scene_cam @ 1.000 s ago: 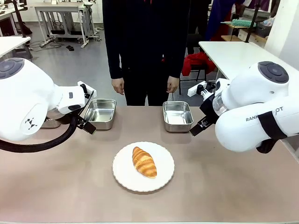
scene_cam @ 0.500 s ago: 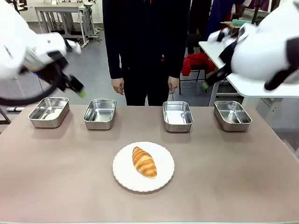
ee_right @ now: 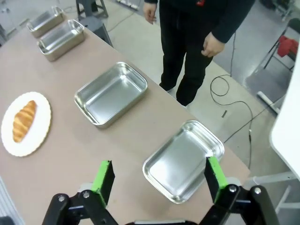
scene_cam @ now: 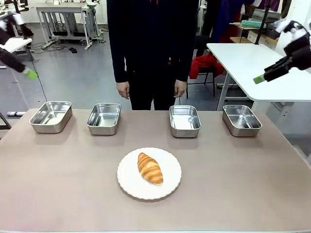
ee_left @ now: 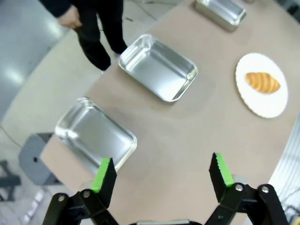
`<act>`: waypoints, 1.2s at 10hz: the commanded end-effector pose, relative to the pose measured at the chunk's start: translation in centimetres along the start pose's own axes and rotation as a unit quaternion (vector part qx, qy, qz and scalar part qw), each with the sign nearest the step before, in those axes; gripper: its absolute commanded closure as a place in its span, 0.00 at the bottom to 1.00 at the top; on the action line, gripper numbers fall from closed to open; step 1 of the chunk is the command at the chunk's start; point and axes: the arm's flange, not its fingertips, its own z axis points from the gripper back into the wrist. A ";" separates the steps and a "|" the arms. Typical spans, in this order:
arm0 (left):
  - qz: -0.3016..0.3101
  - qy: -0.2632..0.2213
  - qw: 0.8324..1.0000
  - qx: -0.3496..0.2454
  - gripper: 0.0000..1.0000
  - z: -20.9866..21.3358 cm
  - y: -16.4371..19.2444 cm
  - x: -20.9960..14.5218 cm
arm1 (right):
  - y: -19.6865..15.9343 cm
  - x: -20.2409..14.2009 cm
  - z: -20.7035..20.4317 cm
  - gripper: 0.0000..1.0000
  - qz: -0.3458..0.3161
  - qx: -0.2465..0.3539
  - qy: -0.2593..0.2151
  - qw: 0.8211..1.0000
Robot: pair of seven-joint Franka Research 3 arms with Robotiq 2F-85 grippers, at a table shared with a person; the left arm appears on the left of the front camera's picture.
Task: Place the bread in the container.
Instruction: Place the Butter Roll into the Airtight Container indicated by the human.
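The golden-brown ridged croissant [scene_cam: 150,168] lies slantwise on a round white plate [scene_cam: 169,187] at the middle of the brown table [scene_cam: 243,194], on the robot's side, untouched and apart from every tool. Beyond the plate, near the far edge, four shallow rectangular stainless-steel trays stand in a row: far left [scene_cam: 48,127], inner left [scene_cam: 103,130], inner right [scene_cam: 185,133] and far right [scene_cam: 243,132]. All look empty, and nothing shows which one is meant as the container. A person in dark clothes [scene_cam: 153,48] stands behind the row, hands [scene_cam: 123,89] hanging at the sides.

The left gripper [ee_left: 161,171] hangs high above the table's left end with its green-padded jaws spread wide and nothing between them. The right gripper [ee_right: 159,176] hangs high above the right end, equally wide and empty.

By my reading, the task is at its very start: the pick is not yet begun. The next move calls for one arm to come down over the plate, turn its wide jaws across the croissant's narrower width, and close gently, since the pastry probably crushes easily. After that comes a lift and a carry to a tray.
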 end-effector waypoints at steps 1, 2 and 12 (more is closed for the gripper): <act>-0.023 -0.041 0.998 0.032 0.00 -0.6 1.1 -0.9 | 1.0 1.8 0.0 0.00 -0.002 -0.001 0.008 1.000; 0.000 0.000 1.000 0.000 0.00 0.0 0.0 0.0 | 1.0 1.8 0.0 0.00 -0.002 -0.001 0.008 1.000; -0.005 -0.094 0.995 0.017 0.00 6.1 9.0 -2.6 | -10.7 -3.2 9.3 0.00 0.003 0.028 -0.094 0.995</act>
